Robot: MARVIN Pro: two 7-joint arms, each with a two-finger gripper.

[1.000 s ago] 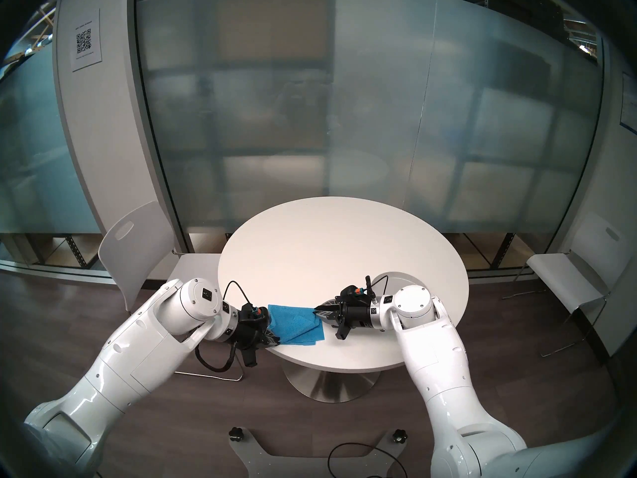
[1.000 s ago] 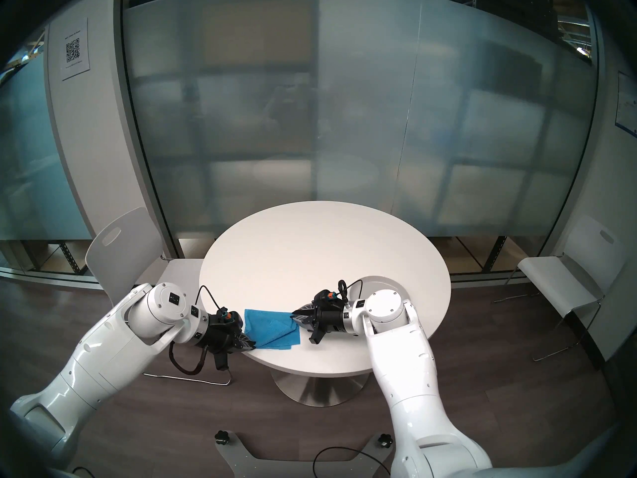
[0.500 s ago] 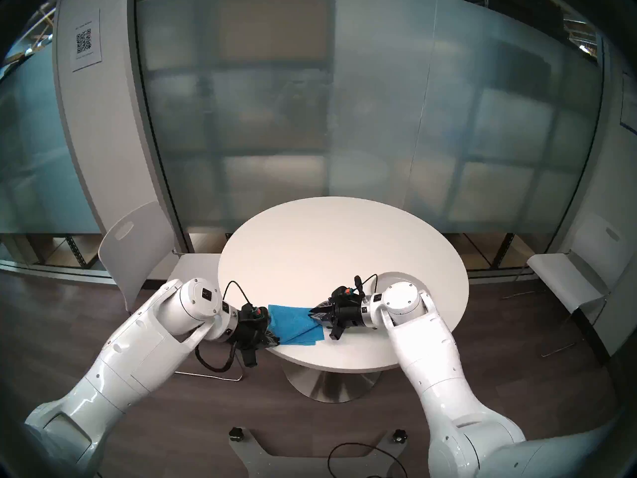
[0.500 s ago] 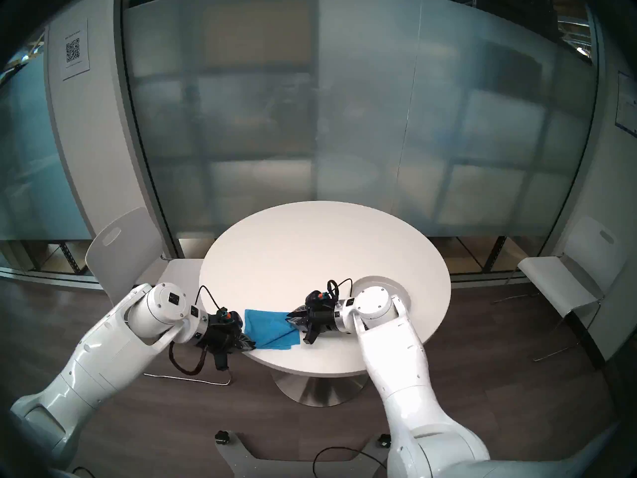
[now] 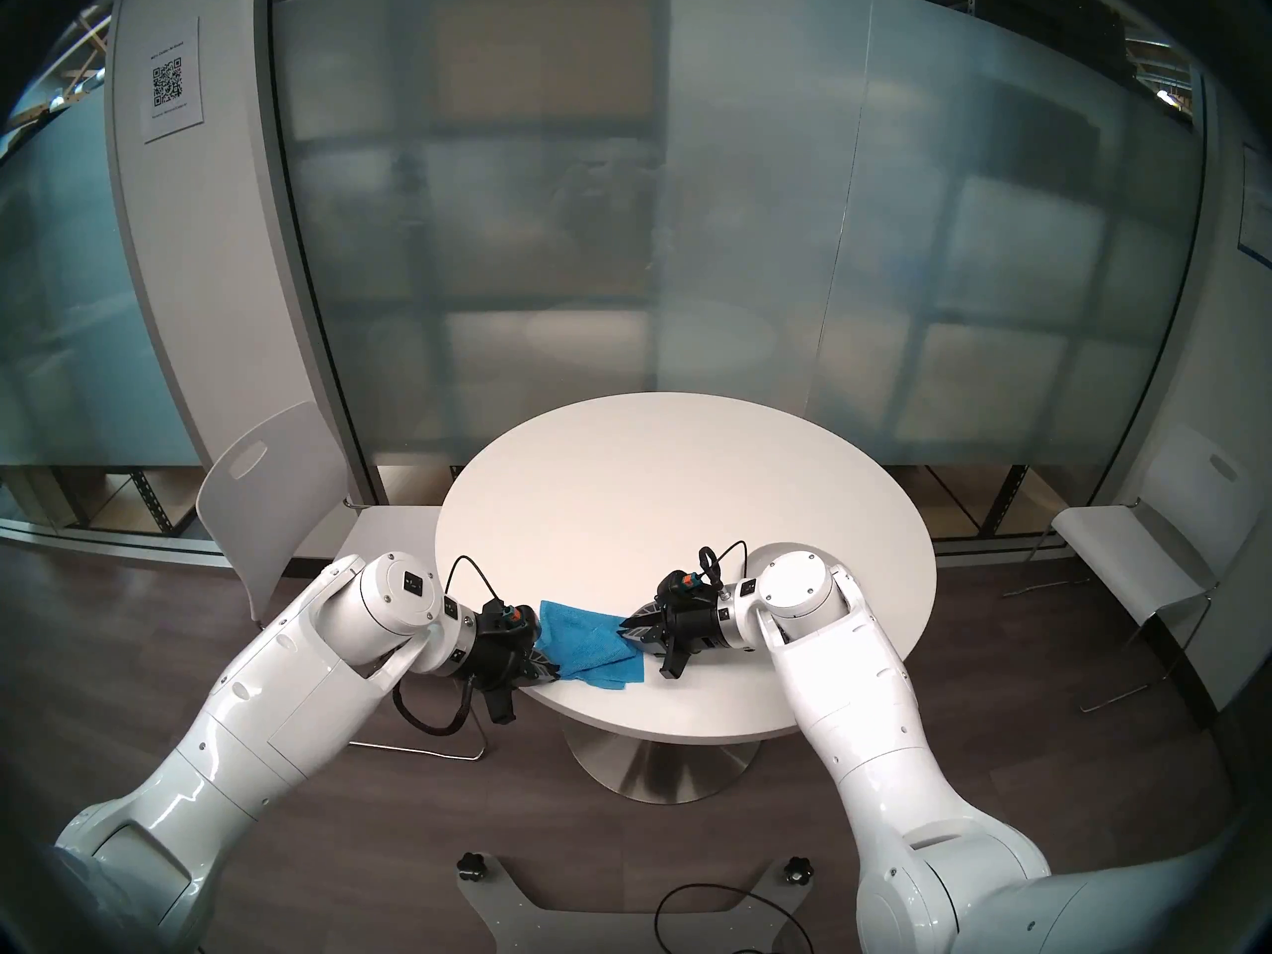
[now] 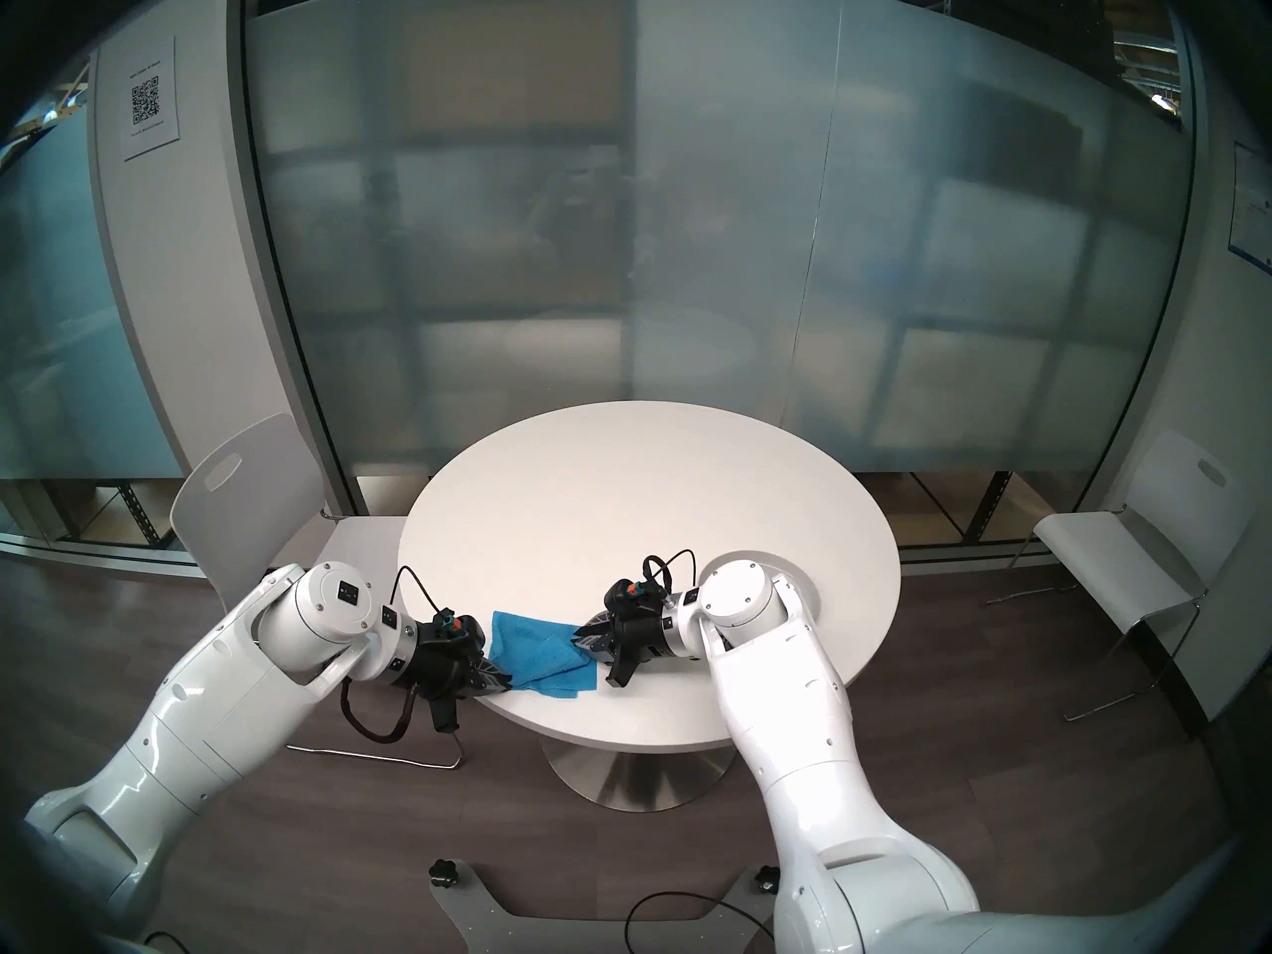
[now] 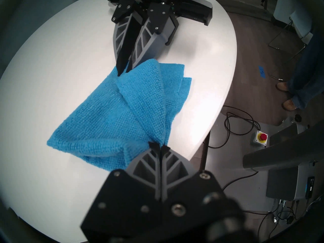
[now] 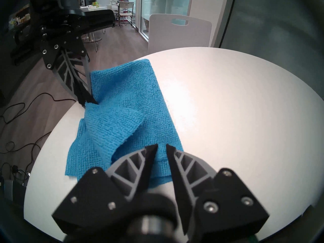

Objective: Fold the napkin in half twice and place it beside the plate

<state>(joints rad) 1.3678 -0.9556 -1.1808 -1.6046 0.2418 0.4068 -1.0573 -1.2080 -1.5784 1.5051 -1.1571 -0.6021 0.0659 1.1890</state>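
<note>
The blue napkin [image 5: 585,646] [image 6: 544,650] lies partly folded and rumpled near the front left of the round white table [image 5: 688,491]. My left gripper [image 5: 554,674] [image 7: 158,146] is shut on its near left corner, which pulls a flap up into a ridge. At the napkin's right edge my right gripper [image 5: 623,625] [image 8: 161,147] is open by a narrow gap. Its tips sit just over the cloth [image 8: 122,118], and nothing is pinched between them. The light-grey plate [image 6: 807,588] lies behind my right wrist, mostly hidden.
One white chair [image 5: 261,491] stands left of the table and another [image 5: 1136,553] to the right. In the left wrist view, a person's legs [image 7: 298,79], cables and a red stop button [image 7: 261,137] are on the floor past the table's edge.
My right gripper has lowered slightly at the napkin's right edge. The left gripper has shifted slightly right with its corner, and the napkin has bunched up between them.
</note>
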